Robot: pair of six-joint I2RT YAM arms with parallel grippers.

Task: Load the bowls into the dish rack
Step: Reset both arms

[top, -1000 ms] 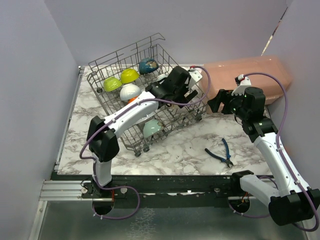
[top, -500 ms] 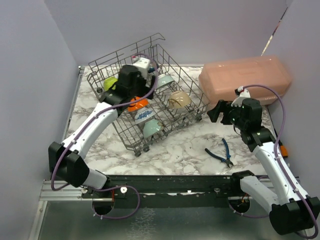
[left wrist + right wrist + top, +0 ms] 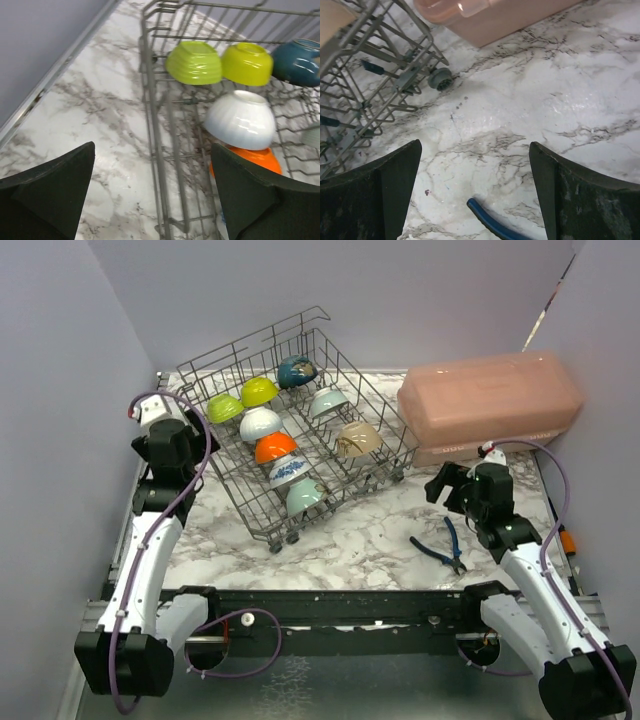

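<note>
Left tool (image 3: 152,146) and right tool (image 3: 475,144) both spread wide, empty.

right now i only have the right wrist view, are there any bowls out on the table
Observer: None. All nine bowls sit inside the dish rack.
Operator: where's the left arm
Observer: The left gripper hangs over the table just left of the rack, open and empty.
Operator: what's the blue thing below me
Observer: Blue-handled pliers, lying flat just on the near side of the right gripper.
</note>
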